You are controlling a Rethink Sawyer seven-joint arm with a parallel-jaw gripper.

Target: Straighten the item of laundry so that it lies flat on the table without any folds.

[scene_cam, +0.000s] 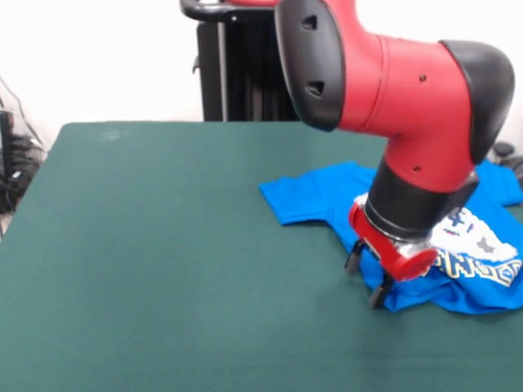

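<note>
The bright blue T-shirt (306,198) lies on the right side of the dark green table (163,245), running off the picture's right edge. One sleeve spreads out to the left, and the body is rumpled, with the white-grey print and lettering (482,249) partly showing. My gripper (366,278) points down at the shirt's near left edge. Its two black fingers (378,294) stand apart, with blue cloth showing between them, and their tips are at the cloth. The red and black arm hides the middle of the shirt.
The black pedestal (237,65) stands behind the table's far edge. Cables (16,163) hang off the table at the left. A dark object (505,152) sits at the right edge behind the shirt. Bare green cloth fills the left and the near side.
</note>
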